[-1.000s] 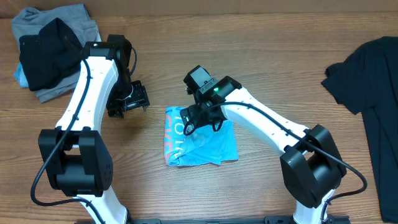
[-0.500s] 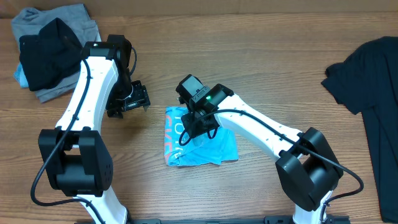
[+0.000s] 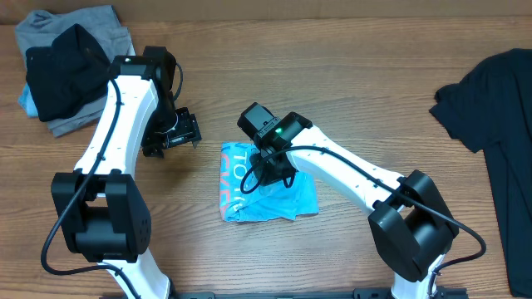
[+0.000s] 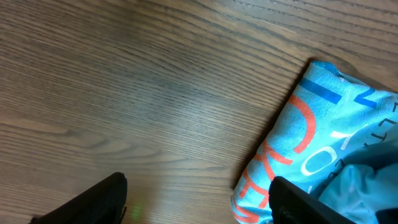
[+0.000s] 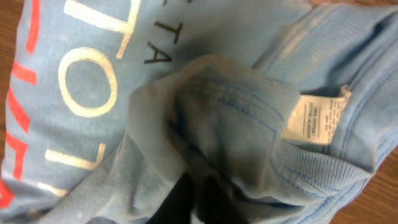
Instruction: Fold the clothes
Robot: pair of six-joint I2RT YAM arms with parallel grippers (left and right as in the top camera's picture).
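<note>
The light blue T-shirt (image 3: pixel 274 195) lies folded in the middle of the table, its white and pink-red lettering facing up. My right gripper (image 3: pixel 264 173) holds a raised fold at the shirt's middle. In the right wrist view its dark fingertips (image 5: pixel 186 202) are shut on a bunched fold of the blue fabric (image 5: pixel 217 106), next to the collar and white label (image 5: pixel 316 115). My left gripper (image 3: pixel 172 133) hovers over bare wood just left of the shirt. Its fingers (image 4: pixel 93 199) stand open with nothing between them, and the shirt's edge (image 4: pixel 323 137) lies by the right finger.
A pile of folded grey and black shirts (image 3: pixel 71 66) sits at the back left corner. A plain black T-shirt (image 3: pixel 499 100) is spread at the right edge. Bare wooden table (image 3: pixel 366 75) runs between them.
My right gripper has shifted slightly left over the blue shirt and closed on a fold of its fabric. The left arm has stayed put.
</note>
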